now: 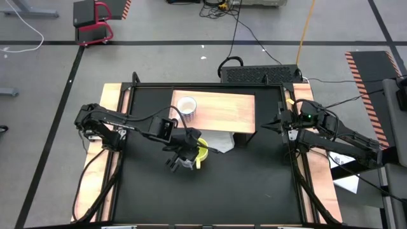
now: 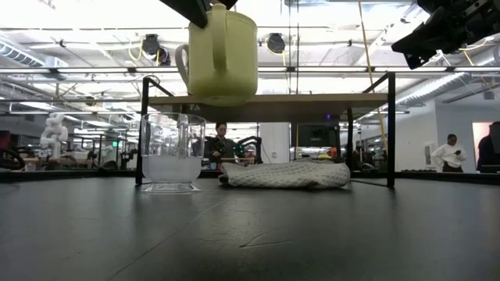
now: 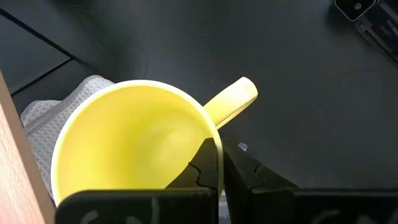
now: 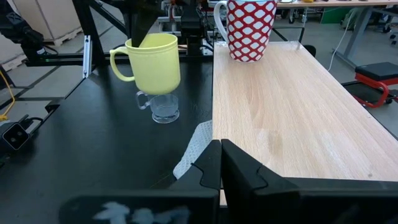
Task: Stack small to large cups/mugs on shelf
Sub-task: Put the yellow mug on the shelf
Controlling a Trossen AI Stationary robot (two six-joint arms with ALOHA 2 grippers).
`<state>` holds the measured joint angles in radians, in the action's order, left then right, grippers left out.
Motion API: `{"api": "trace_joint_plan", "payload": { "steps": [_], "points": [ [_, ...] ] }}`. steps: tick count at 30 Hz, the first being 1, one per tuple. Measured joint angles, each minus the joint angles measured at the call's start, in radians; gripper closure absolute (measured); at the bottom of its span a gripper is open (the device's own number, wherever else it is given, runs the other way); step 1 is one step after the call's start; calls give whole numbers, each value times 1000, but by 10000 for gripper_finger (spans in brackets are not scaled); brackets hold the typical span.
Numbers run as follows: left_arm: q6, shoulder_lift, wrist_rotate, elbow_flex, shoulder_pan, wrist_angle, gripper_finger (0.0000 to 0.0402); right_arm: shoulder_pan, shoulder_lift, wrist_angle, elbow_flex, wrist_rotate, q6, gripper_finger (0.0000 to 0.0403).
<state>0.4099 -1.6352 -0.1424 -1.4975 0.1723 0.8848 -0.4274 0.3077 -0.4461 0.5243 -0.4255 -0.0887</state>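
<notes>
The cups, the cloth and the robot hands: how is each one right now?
Yellow handled mug: upright, lifted off the table, rim pinched by the left gripper.
Small clear glass cup: upright on the black table, empty.
White mug with red pattern: upright on the light-wood shelf.
White cloth: crumpled under the shelf.
Right gripper: fingers shut, holding nothing, beside the shelf.

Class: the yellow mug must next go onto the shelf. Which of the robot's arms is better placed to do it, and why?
Left. Its gripper already grips the yellow mug by the rim, lifted beside the shelf. The right gripper waits shut and empty at the shelf's far end.
</notes>
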Motion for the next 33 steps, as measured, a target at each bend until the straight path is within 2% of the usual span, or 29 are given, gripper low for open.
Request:
{"api": "trace_joint_plan", "payload": {
  "steps": [17, 33],
  "points": [
    [20, 33, 12, -2, -5, -10, 398, 0, 0, 0, 0, 0, 0, 403],
    [44, 47, 12, -204, -51, 117, 398, 0, 0, 0, 0, -1, 2, 403]
  ]
}}
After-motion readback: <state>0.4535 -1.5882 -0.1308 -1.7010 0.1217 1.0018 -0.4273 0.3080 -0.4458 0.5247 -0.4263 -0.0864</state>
